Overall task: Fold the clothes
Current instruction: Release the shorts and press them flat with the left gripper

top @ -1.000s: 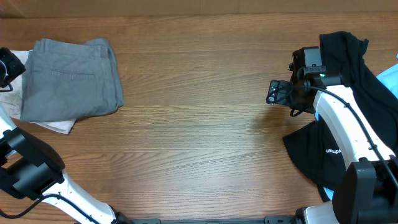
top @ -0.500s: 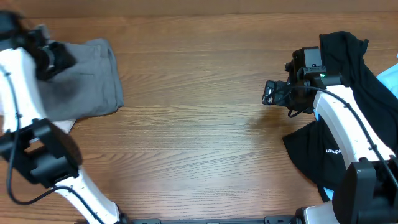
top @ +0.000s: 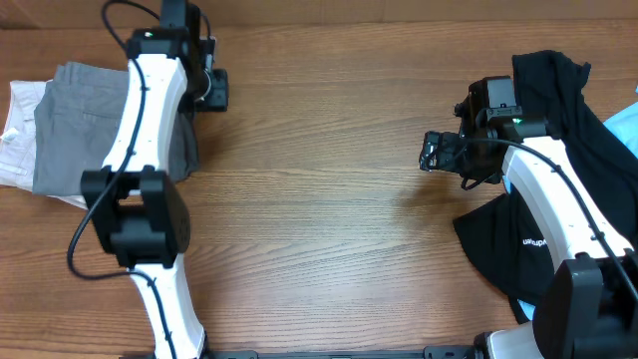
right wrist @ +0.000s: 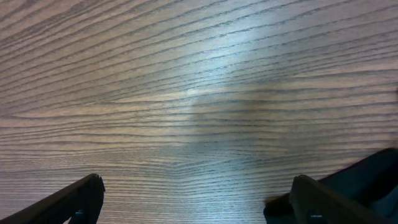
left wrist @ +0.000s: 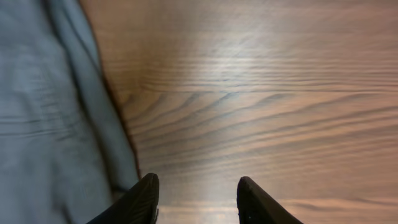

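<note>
- Two claws are mine; both are let go and hold nothing
- My left claw [top: 211,88] hangs just past the right edge of the grey shorts [top: 75,125]; its fingers [left wrist: 144,196] stand apart, with bare wood between them
- From my left wrist, the shorts fill the left side; the cloth edge runs just beside one fingertip
- The shorts lie folded at the far left of the table [top: 319,229], on top of a white garment [top: 18,120]
- My right claw [top: 432,152] is spread wide over bare wood, near a black garment [top: 553,90]; it is well apart from the shorts
</note>
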### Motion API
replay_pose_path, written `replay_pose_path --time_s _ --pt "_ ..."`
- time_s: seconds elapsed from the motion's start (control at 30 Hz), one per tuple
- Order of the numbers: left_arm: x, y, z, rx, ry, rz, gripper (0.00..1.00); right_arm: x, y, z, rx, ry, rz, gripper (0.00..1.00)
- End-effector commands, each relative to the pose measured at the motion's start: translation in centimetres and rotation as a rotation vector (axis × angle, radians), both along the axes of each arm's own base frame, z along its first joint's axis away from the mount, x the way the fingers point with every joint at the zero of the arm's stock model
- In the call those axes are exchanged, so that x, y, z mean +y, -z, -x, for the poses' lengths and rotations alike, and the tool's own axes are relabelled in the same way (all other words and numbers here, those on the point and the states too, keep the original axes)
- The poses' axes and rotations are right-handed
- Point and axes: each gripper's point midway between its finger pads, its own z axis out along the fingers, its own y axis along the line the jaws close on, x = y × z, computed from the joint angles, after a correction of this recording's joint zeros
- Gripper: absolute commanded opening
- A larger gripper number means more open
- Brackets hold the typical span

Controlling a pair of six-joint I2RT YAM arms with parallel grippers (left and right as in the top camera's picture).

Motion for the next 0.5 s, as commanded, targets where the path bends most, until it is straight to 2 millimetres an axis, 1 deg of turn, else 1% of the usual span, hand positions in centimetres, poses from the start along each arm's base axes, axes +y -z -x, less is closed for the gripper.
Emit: replay_pose_path --time_s 0.0,0.07,0.13,0.17,0.2,0.3,0.33,0.37,0.47 --pt "0.6 5.3 0.3 0.114 -0.023 -0.040 0.44 0.1 -1.0 -0.5 -0.033 -0.008 -0.009 1.00" --pt "1.0 7.0 0.6 0.153 -0.029 -0.043 0.44 0.1 -1.0 -0.5 -0.032 -0.008 -0.009 1.00" --pt "2.0 8.8 1.0 0.195 -0.045 -0.069 0.44 0.1 -1.0 -0.4 -0.031 -0.008 -0.009 1.00" --pt "2.7 9.4 1.2 0.212 -0.055 -0.091 0.44 0.1 -1.0 -0.4 -0.030 -0.008 -0.009 1.00" --pt "4.4 10.2 1.6 0.236 -0.096 -0.147 0.46 0.1 -1.0 -0.4 -0.028 -0.008 -0.008 1.00" --pt "7.8 10.2 2.3 0.254 -0.194 -0.239 0.49 0.1 -0.9 -0.3 -0.025 -0.008 -0.008 1.00" --pt "8.9 10.1 2.4 0.255 -0.216 -0.251 0.49 0.1 -0.9 -0.3 -0.025 -0.007 -0.005 1.00" --pt "10.7 9.8 2.7 0.255 -0.260 -0.254 0.49 0.1 -0.9 -0.3 -0.026 -0.013 -0.003 1.00" --pt "14.1 9.8 3.5 0.263 -0.348 -0.242 0.49 0.0 -0.9 -0.2 -0.024 -0.017 -0.002 1.00"
